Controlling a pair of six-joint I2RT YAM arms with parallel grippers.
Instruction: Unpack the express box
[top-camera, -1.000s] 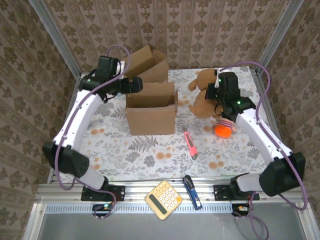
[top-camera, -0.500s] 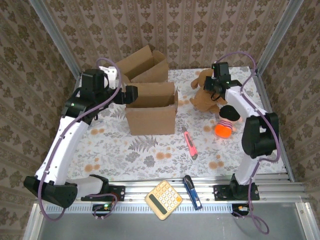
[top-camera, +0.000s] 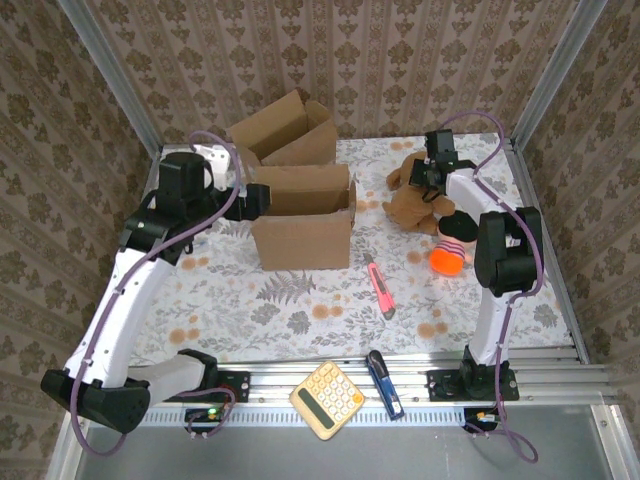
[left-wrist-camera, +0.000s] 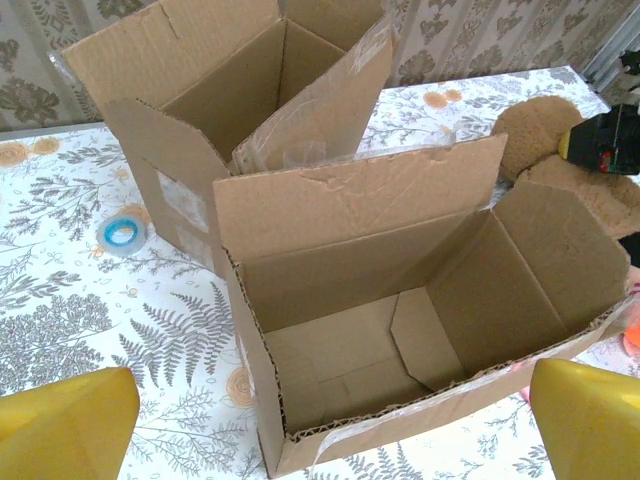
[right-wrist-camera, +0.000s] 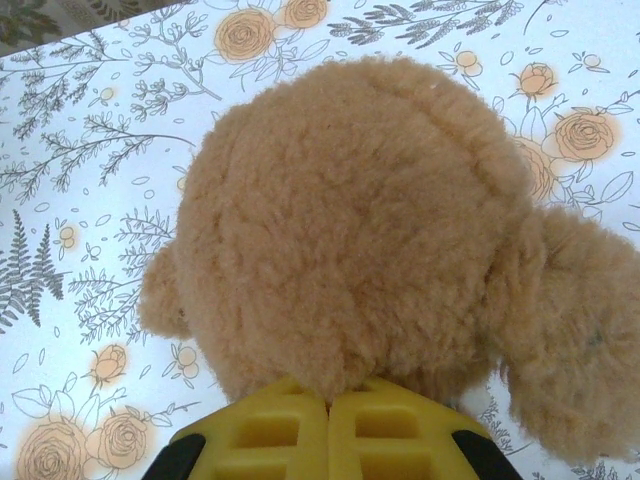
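In the top view, the open brown cardboard express box (top-camera: 303, 238) stands upright on the flowered tablecloth (top-camera: 300, 310), a little toward 11 o'clock from the middle of the table. The left gripper (top-camera: 256, 198) is at the 9 o'clock side of this box, near its upper edge. In the left wrist view its jaws are spread wide, and the box (left-wrist-camera: 400, 330) lies between the two yellow fingers (left-wrist-camera: 70, 425) and beyond them, not touched. We look into its bare floor.

At 3 o'clock of the box lies the brown plush bear (top-camera: 408, 207). The right gripper (right-wrist-camera: 328, 432) has its jaws pressed together, with the tips against the fur of the bear (right-wrist-camera: 350, 220). We cannot tell if some fur is pinched.

A second brown cardboard box (top-camera: 285, 130) stands at 12 o'clock, and a pink utility knife (top-camera: 380, 288) lies at 5 o'clock.
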